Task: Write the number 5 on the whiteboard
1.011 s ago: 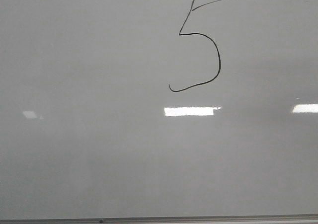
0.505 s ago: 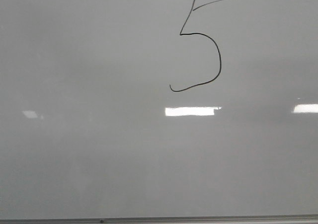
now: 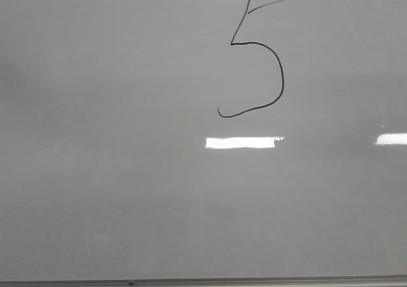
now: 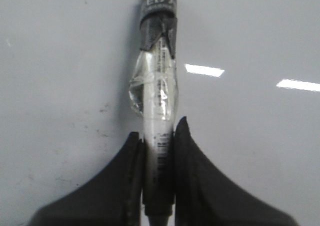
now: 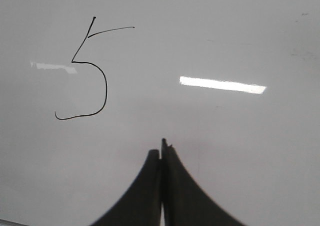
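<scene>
A thin black number 5 [image 3: 257, 55] is drawn high on the glossy grey whiteboard [image 3: 127, 191], right of centre, and the right wrist view shows the number 5 [image 5: 85, 73] too. My left gripper [image 4: 159, 136] is shut on a white marker [image 4: 159, 100] with a black cap and clear tape round its barrel, held over bare board [image 4: 60, 60]. My right gripper [image 5: 162, 148] is shut with nothing between its fingers, over bare board [image 5: 240, 151] beside the figure. Neither gripper shows in the front view.
A thin metal edge strip [image 3: 203, 281] runs along the board's bottom. Bright rectangular light reflections [image 3: 243, 142] lie below the figure and at the right edge [image 3: 390, 139].
The reflection under the figure has shifted slightly left, and the small faint one at the left has gone. The figure is unchanged.
</scene>
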`<action>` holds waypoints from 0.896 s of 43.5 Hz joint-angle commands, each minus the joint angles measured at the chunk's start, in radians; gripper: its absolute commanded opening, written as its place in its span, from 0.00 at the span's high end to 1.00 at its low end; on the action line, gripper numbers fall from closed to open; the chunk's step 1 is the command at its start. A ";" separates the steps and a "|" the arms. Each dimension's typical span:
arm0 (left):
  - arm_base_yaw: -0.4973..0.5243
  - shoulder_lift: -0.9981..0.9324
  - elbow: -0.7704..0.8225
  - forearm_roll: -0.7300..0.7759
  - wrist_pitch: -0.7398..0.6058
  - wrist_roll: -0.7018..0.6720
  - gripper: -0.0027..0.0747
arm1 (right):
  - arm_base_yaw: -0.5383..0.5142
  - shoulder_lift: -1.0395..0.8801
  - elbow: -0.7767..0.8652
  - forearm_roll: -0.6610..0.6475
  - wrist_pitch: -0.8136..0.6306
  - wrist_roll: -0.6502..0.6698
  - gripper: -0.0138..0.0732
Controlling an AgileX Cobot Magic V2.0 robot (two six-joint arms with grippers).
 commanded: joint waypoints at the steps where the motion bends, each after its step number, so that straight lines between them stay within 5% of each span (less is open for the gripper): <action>1: 0.025 -0.003 -0.047 0.011 -0.019 -0.008 0.99 | -0.008 0.011 -0.024 0.007 -0.086 0.001 0.93; 13: 0.047 0.041 -0.092 0.075 0.005 -0.008 0.97 | -0.008 0.011 -0.024 0.007 -0.086 0.001 0.93; 26: 0.047 0.041 -0.092 0.069 0.009 -0.008 0.68 | -0.008 0.011 -0.024 0.007 -0.086 0.001 0.93; 39: 0.065 0.039 -0.092 0.067 0.005 -0.003 0.55 | -0.008 0.011 -0.024 0.007 -0.086 0.001 0.93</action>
